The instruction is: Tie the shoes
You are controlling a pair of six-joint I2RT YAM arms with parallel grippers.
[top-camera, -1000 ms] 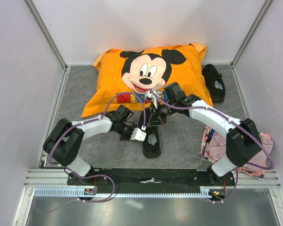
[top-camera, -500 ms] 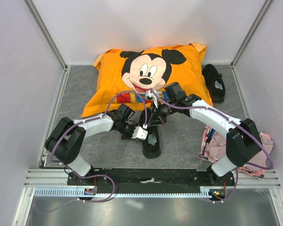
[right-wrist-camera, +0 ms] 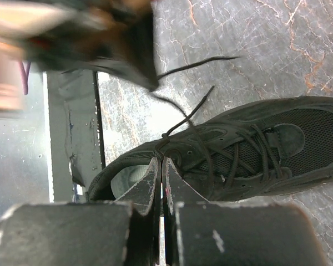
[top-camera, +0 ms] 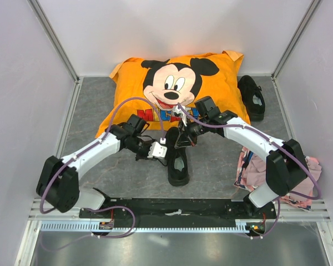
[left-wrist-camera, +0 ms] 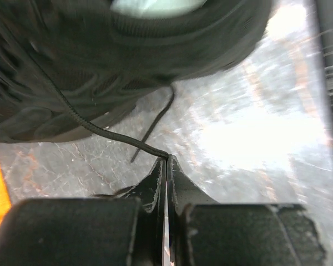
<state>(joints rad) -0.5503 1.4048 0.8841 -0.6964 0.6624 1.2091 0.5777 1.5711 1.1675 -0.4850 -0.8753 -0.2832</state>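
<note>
- Now my left gripper is clenched on a thin black lace that runs up to the near shoe.
- My right gripper is pinched closed at that shoe's collar; whether it has caught a strand, I cannot tell.
- The other shoe lies on the tabletop, beside the orange pillow.

R hand pinches lace by shoe collar.

The grey table bears an orange pillow, two shoes (well apart) and pink cloth.
</note>
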